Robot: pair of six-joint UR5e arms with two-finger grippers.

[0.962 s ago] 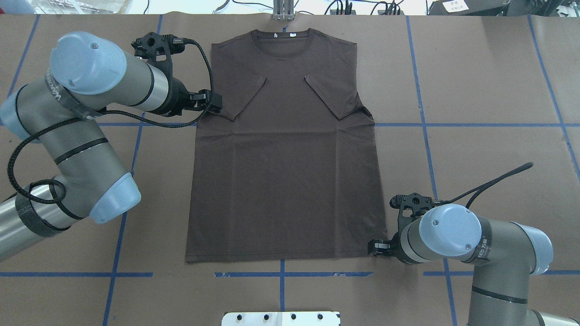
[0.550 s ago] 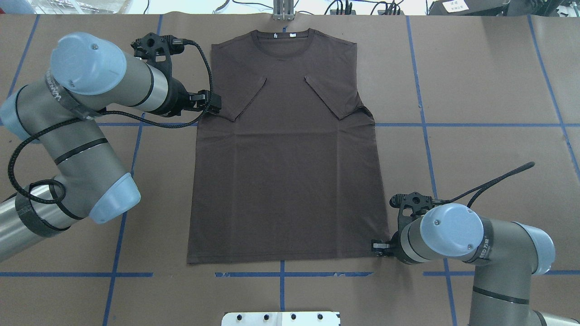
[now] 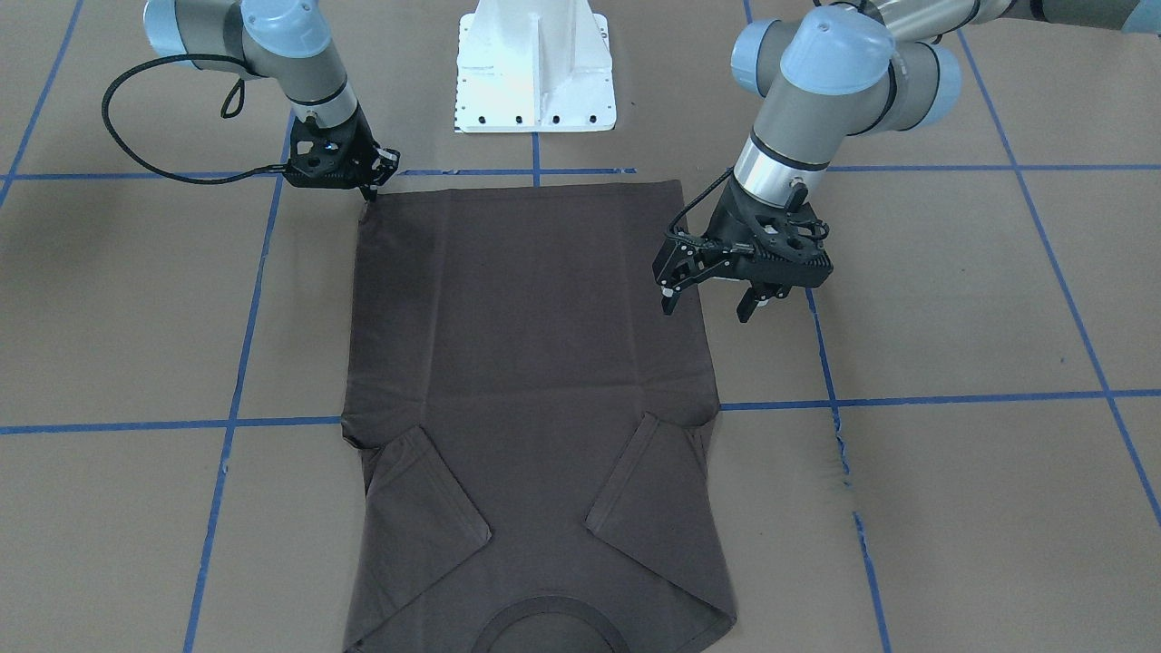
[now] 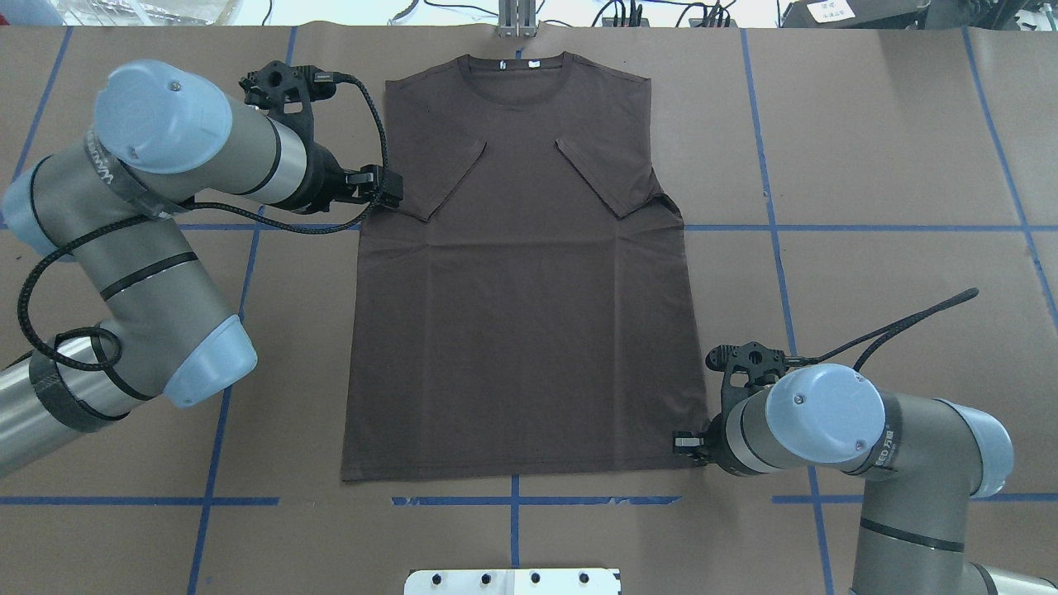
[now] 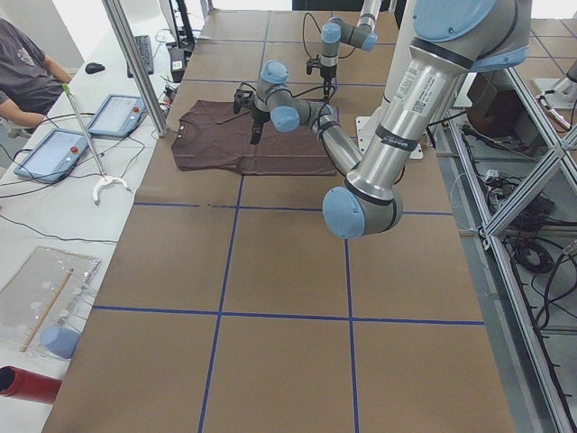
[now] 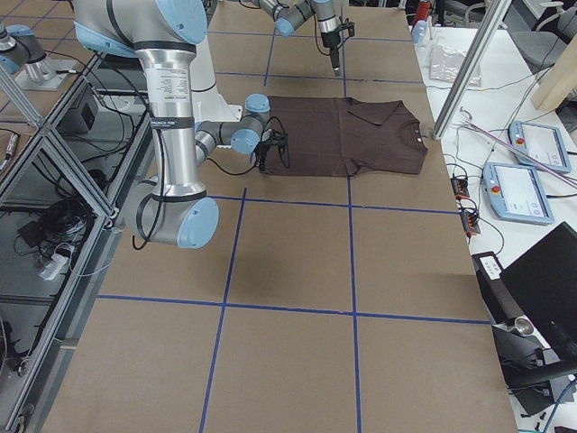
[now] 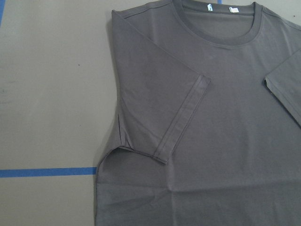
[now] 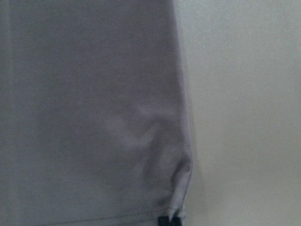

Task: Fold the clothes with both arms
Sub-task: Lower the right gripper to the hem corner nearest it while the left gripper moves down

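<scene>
The dark brown-grey T-shirt (image 4: 521, 330) lies flat on the table, collar at the far side and both sleeves folded in over the chest. My left gripper (image 3: 706, 307) is open and hovers above the shirt's left edge near the sleeve; in the overhead view it (image 4: 388, 190) sits beside the folded sleeve. The left wrist view shows that sleeve and collar (image 7: 211, 141), but no fingers. My right gripper (image 3: 367, 190) is low at the hem's right corner (image 4: 686, 444). In the right wrist view the corner's fabric (image 8: 181, 188) bunches into the shut fingertips.
The white pedestal base (image 3: 535, 73) stands at the near table edge behind the hem. Blue tape lines (image 4: 512, 501) cross the brown table cover. A metal post (image 4: 517, 21) stands beyond the collar. Tablets (image 5: 117, 113) and a seated person (image 5: 22, 72) are beyond the far edge.
My right gripper and wrist have shifted slightly toward the far side at the hem corner, and the hem has shifted a little. The left arm has hardly moved.
</scene>
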